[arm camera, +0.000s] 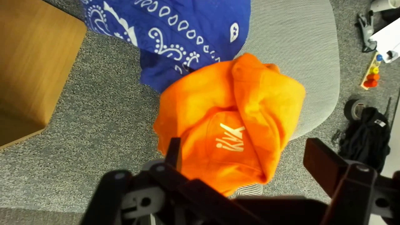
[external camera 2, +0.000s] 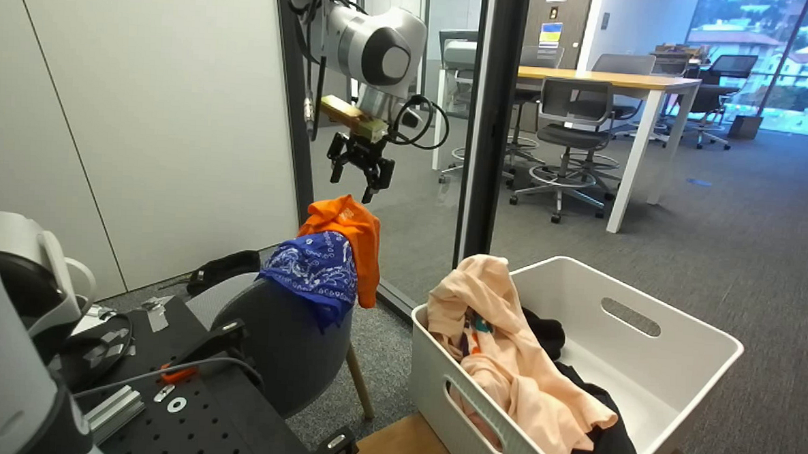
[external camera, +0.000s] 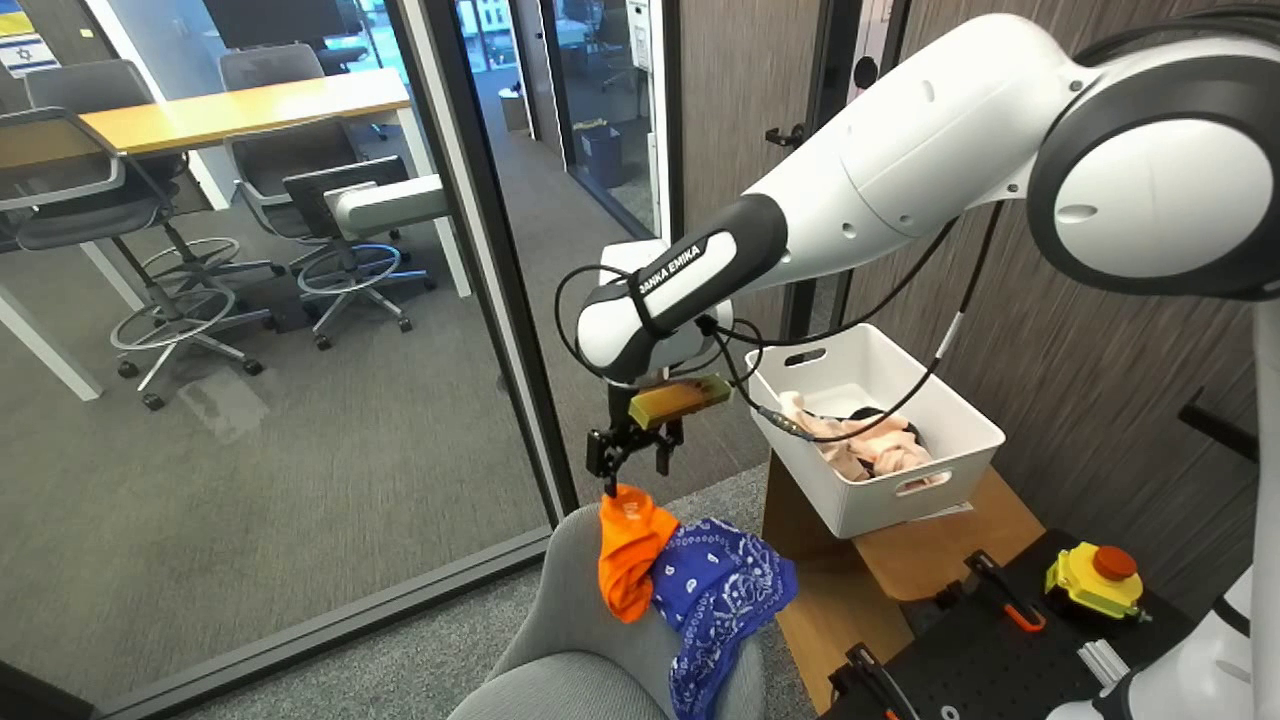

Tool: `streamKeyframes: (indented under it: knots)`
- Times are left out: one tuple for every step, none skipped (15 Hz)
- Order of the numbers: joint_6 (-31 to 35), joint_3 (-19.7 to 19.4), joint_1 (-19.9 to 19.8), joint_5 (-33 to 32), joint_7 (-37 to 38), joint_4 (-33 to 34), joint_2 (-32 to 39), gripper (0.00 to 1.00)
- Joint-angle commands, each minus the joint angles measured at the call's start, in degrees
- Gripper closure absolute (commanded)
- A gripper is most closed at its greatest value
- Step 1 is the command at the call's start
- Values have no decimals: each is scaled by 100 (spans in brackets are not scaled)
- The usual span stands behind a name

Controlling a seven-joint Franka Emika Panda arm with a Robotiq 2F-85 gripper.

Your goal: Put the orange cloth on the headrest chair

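The orange cloth (external camera: 628, 555) is draped over the top of the grey chair's backrest (external camera: 568, 585). It also shows in an exterior view (external camera 2: 365, 252) and in the wrist view (arm camera: 212, 93), where white print shows on it. My gripper (external camera: 637, 478) is just above the cloth; it also shows in an exterior view (external camera 2: 352, 189). In the wrist view the gripper's fingers (arm camera: 242, 148) are wide apart with nothing held between them. A blue patterned bandana (external camera: 720, 590) hangs on the same backrest, beside and partly under the orange cloth.
A white bin (external camera: 850, 510) with peach cloth (external camera 2: 527, 376) and dark cloth in it stands on a wooden stand beside the chair. A glass wall with a dark frame (external camera: 490, 250) is behind the chair. A black pegboard (external camera 2: 198, 409) and a red-yellow stop button (external camera: 1095, 580) are near the robot base.
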Motion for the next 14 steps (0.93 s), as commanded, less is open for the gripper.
streamKeyframes:
  knots:
    - [-242,-154,25,-424,285,-373,-609,0]
    - [-345,-176,-18,-485,293,-576,-873,0]
    - [-470,-179,-70,-506,257,-766,-1145,0]
    - [-547,-197,-96,-546,246,-1009,-1466,0]
    - [-605,-209,-118,-586,242,-1224,-1783,0]
    - [-662,-207,-147,-613,217,-1407,-2063,0]
    - [-757,-209,-179,-644,208,-1580,-2371,0]
    - [-819,-207,-205,-673,184,-1783,-2699,0]
    - [-896,-208,-232,-702,172,-1956,-3030,0]
    - [-913,-207,-250,-747,169,-2159,-3364,0]
    - [-1008,-212,-278,-739,152,-2316,-3700,0]
    - [-1092,-221,-302,-700,94,-2484,-4033,0]
    - [-1199,-240,-326,-681,78,-2629,-4370,0]
    - [-1359,-272,-347,-663,17,-2742,-4704,0]
